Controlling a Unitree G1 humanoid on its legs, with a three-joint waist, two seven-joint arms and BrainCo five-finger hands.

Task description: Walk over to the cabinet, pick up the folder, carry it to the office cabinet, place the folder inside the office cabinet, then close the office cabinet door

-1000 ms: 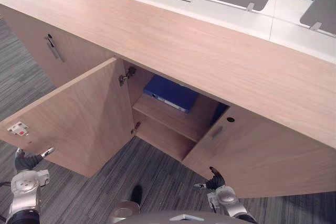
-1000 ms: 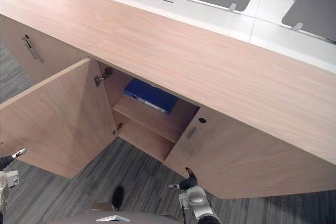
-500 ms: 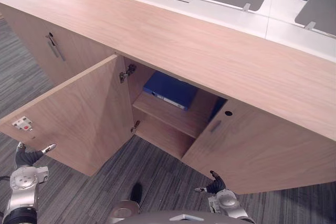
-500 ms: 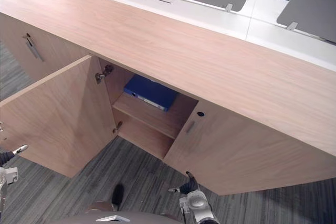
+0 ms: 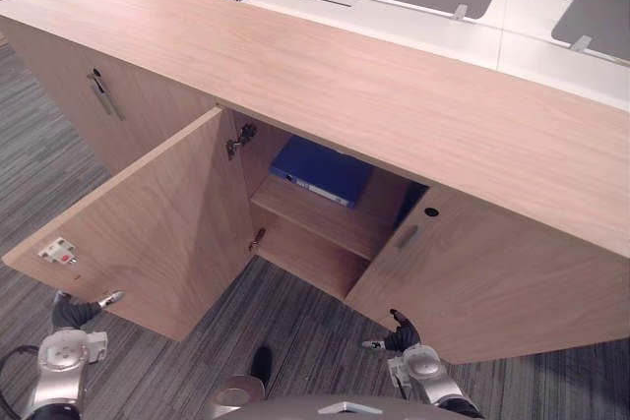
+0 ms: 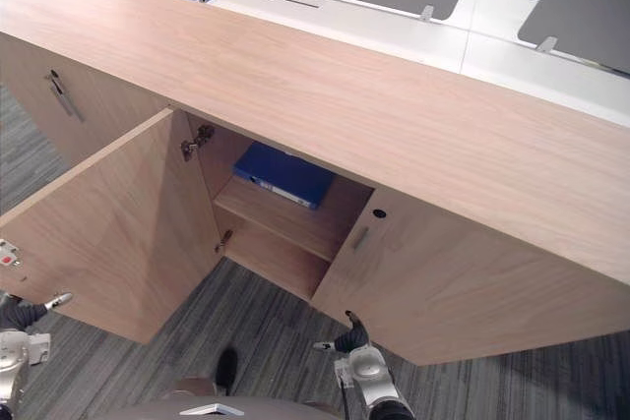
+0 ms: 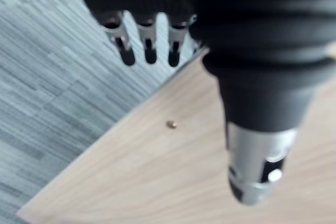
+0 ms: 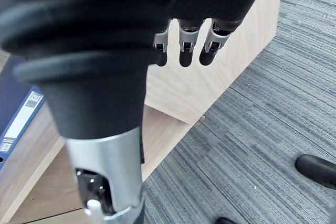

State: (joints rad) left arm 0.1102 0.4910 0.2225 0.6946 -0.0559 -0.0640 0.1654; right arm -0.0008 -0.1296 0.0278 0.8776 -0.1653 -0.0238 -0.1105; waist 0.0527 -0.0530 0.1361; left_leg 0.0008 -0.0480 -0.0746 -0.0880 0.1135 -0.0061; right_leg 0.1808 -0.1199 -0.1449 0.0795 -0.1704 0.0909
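1. The blue folder lies flat on a shelf inside the office cabinet, ahead of the right hand.
2. The right hand hangs relaxed and empty.
3. The left hand, also relaxed and empty, is at the open door's free edge, perhaps touching it.

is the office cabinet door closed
No, the office cabinet door stands swung wide open, and the blue folder lies on the shelf inside.

Left hand, fingers straight, hangs over a wooden door panel with small metal stud, beside grey carpet.
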